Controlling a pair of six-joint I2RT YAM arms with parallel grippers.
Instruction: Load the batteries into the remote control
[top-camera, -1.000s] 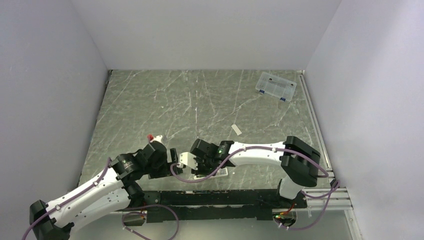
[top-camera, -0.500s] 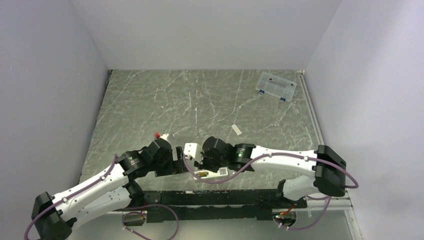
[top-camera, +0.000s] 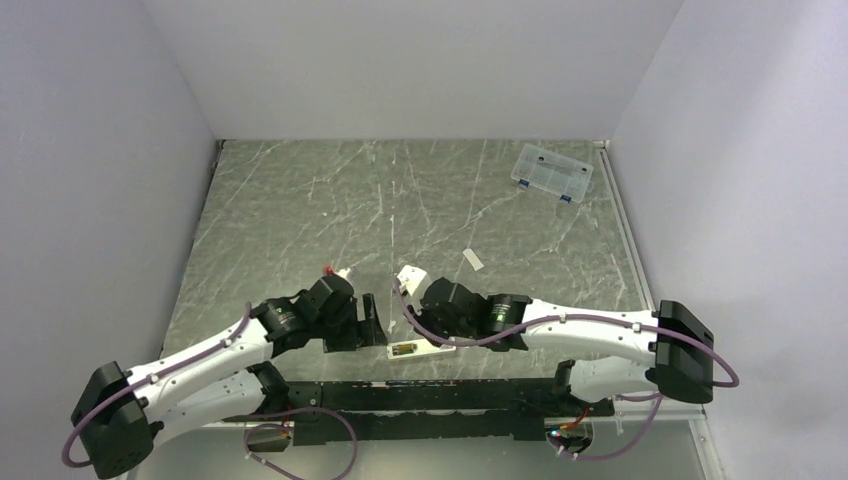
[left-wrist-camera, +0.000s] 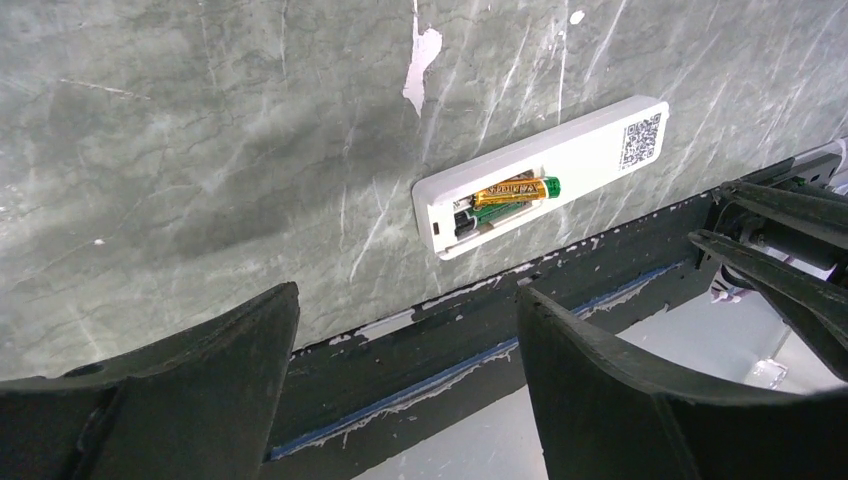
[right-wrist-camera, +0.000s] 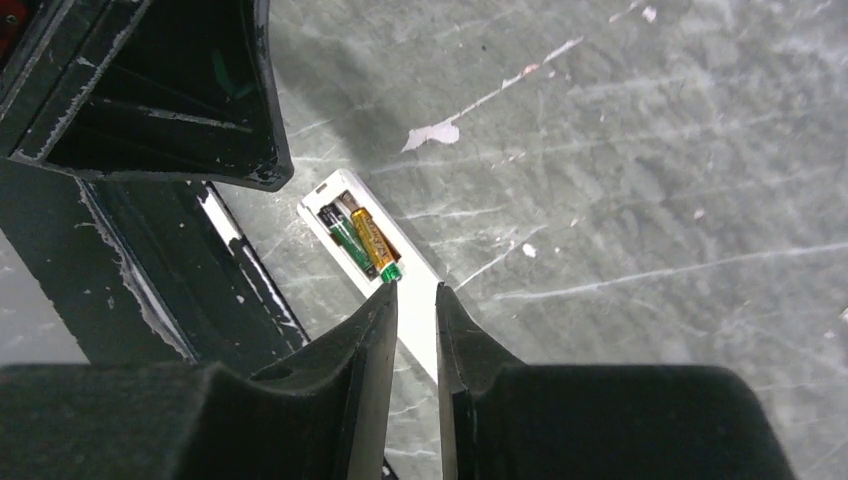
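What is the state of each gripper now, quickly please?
Left gripper: open wide, holding nothing.
Right gripper: open by a narrow gap only, holding nothing.

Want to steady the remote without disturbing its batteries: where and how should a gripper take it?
Probably across the narrow width of the remote control, at its solid end by the printed code, from straight above: it lies flat, and the batteries sit exposed at the other end.

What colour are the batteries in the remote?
The gold battery and the dark green battery lie in the remote control; clearest in the left wrist view.
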